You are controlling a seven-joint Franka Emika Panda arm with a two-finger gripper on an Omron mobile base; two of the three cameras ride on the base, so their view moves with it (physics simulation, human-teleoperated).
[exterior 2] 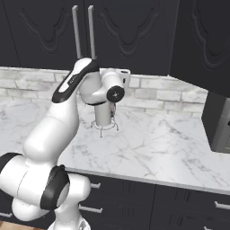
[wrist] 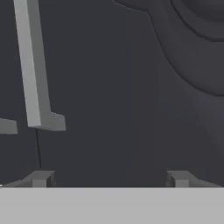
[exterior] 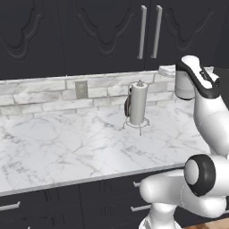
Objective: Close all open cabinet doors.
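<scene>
Black cabinet doors [exterior: 105, 33] with carved relief hang above the counter. Two of them meet at a pair of silver bar handles [exterior: 149, 31], also seen in the right base view [exterior 2: 83, 29], and look shut. Further right, another black door [exterior 2: 202, 45] stands swung out toward me over the microwave. My gripper [wrist: 111, 179] is open, with nothing between its fingertips [wrist: 41, 178]. It faces a door panel [wrist: 122, 96] close up, just right of the lower end of one handle [wrist: 33, 65]. The white hand [exterior 2: 117, 75] sits level with the bottom edge of the doors.
A paper towel holder [exterior: 137, 105] stands on the marble counter [exterior: 67, 143] under my arm. A black microwave [exterior 2: 220, 121] sits at the right below the swung-out door. Black drawer fronts [exterior 2: 193, 206] run below the counter edge.
</scene>
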